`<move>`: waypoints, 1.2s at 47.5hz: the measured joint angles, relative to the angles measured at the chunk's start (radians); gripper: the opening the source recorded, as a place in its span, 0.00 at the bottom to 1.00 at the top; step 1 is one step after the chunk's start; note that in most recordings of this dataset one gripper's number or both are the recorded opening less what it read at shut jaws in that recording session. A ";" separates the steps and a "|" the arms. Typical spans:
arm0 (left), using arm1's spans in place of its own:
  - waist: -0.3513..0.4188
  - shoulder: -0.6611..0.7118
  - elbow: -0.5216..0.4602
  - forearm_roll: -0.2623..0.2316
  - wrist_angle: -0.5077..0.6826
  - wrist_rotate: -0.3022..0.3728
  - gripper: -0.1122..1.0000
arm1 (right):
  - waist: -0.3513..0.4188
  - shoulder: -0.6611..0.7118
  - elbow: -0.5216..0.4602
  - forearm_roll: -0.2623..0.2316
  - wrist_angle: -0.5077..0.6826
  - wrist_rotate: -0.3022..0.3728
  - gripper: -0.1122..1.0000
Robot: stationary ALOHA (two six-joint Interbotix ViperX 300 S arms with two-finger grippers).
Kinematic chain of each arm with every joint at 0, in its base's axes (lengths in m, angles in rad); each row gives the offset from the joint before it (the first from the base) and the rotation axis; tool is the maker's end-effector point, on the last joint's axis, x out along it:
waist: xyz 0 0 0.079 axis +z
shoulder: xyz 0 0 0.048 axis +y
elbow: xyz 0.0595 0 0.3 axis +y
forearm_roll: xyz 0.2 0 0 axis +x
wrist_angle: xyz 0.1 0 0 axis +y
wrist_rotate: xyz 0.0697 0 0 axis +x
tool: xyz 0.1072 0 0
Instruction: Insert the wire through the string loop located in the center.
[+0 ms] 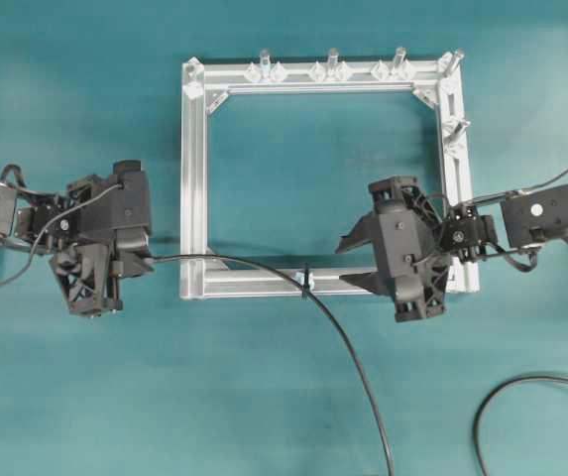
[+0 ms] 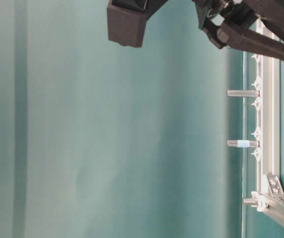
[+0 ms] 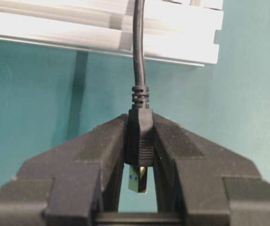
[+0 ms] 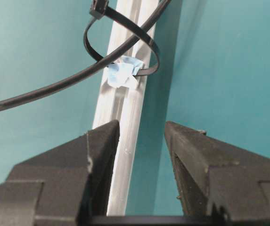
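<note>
Clamping the plug end of the wire (image 3: 140, 134), your left gripper (image 3: 139, 155) has both pads tight on the black plug body, brassy tip poking back between the fingers toward 6 o'clock in the left wrist view. Cable runs out at 12 o'clock over the silver frame (image 3: 102, 35).

Overhead: left gripper (image 1: 115, 260) sits just off the frame's lower left corner, at 9 o'clock from the string loop (image 1: 306, 282). Wire leaves it, rides along the bottom bar, passes through the loop, then drops away toward 5 o'clock off the table edge.

Right wrist view shows it best: wire (image 4: 69, 80) is inside the string loop (image 4: 120, 49), loop tied round the bar with a pale blue fitting (image 4: 121, 71).

Your right gripper (image 4: 142, 141) is about half open, empty, one finger over the bar and the other over the table inside the frame, just at 3 o'clock of the loop; overhead (image 1: 363, 263).

Risks, as I judge it: pull left too hard and cable drag tilts or snaps the thin loop, or shifts the frame. Release carelessly and slack may slide back out.
</note>
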 measured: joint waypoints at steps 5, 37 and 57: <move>-0.002 0.000 0.000 -0.002 0.003 -0.002 0.34 | 0.000 0.000 0.002 -0.002 0.000 0.000 0.52; -0.011 -0.114 -0.018 0.009 0.003 0.048 0.52 | -0.002 -0.058 -0.005 -0.002 0.000 0.002 0.52; -0.009 -0.225 -0.017 0.011 0.003 0.140 0.52 | -0.015 -0.166 0.012 -0.002 0.005 -0.002 0.52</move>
